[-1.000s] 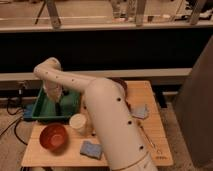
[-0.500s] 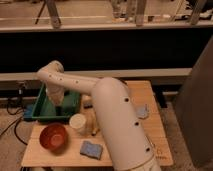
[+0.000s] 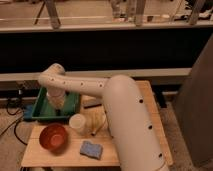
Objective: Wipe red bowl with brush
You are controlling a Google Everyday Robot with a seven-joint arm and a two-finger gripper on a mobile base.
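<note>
The red bowl (image 3: 53,137) stands upright on the wooden table (image 3: 145,107) at the front left. My gripper (image 3: 56,105) hangs from the pale arm down into the green tray (image 3: 34,111), behind the bowl and apart from it. A slim dark object that looks like the brush (image 3: 92,104) lies on the table just right of the tray, partly hidden under my arm. I see nothing held in the gripper.
A white cup (image 3: 78,122) stands right of the bowl. Pale yellow-green bananas (image 3: 98,122) lie beside the cup. A blue sponge (image 3: 91,148) lies at the front edge. My bulky arm (image 3: 125,120) covers the right half of the table. A dark counter runs behind.
The wrist has moved a little across the green tray. The bowl, the cup and the sponge have not moved.
</note>
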